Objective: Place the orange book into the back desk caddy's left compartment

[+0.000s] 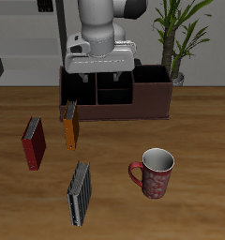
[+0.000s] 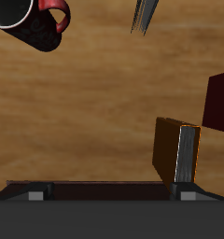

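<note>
The orange book [image 1: 69, 125] stands on its edge on the table just in front of the dark brown desk caddy [image 1: 150, 99], by the caddy's narrow end compartment [image 1: 74, 91]. It also shows in the wrist view [image 2: 170, 147] with its pale page edges. My gripper [image 1: 103, 82] hangs over the caddy's middle sections, open and empty, a little behind and beside the book. In the wrist view my gripper [image 2: 110, 192] shows its two fingertips [image 2: 35, 195] wide apart with nothing between them.
A dark red book [image 1: 32, 142] stands beside the orange one, nearer the table's edge. A grey-and-black striped book [image 1: 79, 192] and a red patterned mug [image 1: 154, 172] sit toward the table's front. A potted plant [image 1: 175, 37] stands behind the caddy.
</note>
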You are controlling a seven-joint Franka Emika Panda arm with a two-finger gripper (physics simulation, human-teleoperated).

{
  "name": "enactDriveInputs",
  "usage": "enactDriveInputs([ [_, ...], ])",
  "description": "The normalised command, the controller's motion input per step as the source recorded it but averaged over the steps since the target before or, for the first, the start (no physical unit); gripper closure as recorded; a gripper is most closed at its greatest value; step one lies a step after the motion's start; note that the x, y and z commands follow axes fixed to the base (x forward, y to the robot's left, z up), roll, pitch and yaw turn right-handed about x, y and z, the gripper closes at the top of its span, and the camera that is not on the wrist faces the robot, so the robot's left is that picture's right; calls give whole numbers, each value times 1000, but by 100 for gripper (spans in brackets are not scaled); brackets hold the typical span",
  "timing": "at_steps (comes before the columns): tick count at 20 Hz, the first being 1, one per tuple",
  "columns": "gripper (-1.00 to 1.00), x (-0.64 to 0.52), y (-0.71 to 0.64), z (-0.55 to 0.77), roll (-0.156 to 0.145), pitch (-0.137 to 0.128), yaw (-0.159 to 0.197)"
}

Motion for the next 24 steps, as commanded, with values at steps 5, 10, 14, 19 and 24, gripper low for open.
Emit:
enactDriveInputs([
  [5, -100, 45, -533, -47, -37, -17, -15],
  [10, -100, -22, -462, -85, -46, -68, 6],
  [14, -100, 11, -231, -337, -22, -16, 5],
  [19, -100, 42, -169, -359, -34, -20, 7],
  [24, -100, 1, -68, -209, -15, 2, -27],
])
